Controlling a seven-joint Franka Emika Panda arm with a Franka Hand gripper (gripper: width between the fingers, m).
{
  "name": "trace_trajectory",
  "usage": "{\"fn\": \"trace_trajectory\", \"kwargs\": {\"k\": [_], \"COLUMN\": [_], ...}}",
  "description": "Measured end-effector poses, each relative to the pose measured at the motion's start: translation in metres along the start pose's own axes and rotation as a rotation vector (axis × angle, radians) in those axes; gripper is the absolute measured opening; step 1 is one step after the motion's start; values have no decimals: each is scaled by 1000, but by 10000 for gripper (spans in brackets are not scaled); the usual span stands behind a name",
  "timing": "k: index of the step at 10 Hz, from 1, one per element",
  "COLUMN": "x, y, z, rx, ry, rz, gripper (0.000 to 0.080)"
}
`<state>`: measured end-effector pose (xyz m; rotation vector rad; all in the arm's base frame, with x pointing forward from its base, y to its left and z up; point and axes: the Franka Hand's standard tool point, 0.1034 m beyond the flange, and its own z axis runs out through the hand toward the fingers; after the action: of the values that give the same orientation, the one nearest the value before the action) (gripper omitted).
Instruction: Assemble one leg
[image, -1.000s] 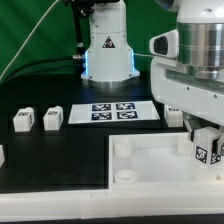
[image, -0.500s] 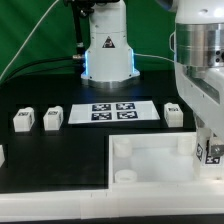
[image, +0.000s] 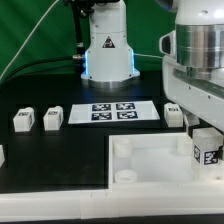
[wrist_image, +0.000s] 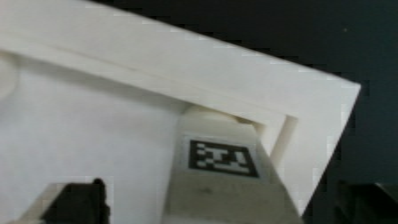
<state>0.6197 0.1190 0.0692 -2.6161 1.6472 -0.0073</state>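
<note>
A leg (image: 207, 149), a small white block with a black-and-white tag, stands upright at the right near corner of the large white tray-like tabletop (image: 150, 160). My gripper (image: 203, 131) is right above it. In the wrist view the leg (wrist_image: 222, 160) sits in the tabletop's corner (wrist_image: 107, 110) between my two dark fingers (wrist_image: 79, 201). There is a clear gap between one finger and the leg, so the gripper (wrist_image: 228, 208) is open around it.
Two loose legs (image: 24, 120) (image: 52, 117) stand at the exterior view's left, another (image: 173, 114) just behind my hand, and one is cut off at the left edge (image: 2, 155). The marker board (image: 112, 111) lies mid-table in front of the robot base (image: 108, 55).
My hand turned over the leg, staying at about the same height. The leg stays at the tabletop's corner, its tag now facing the exterior camera more squarely.
</note>
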Motion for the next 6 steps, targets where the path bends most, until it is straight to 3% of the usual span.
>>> {"fn": "trace_trajectory", "kwargs": {"k": [6], "x": [3], "y": [3], "z": [1], "rx": [-11], "ry": [7], "rz": [-616], "gripper": [649]}}
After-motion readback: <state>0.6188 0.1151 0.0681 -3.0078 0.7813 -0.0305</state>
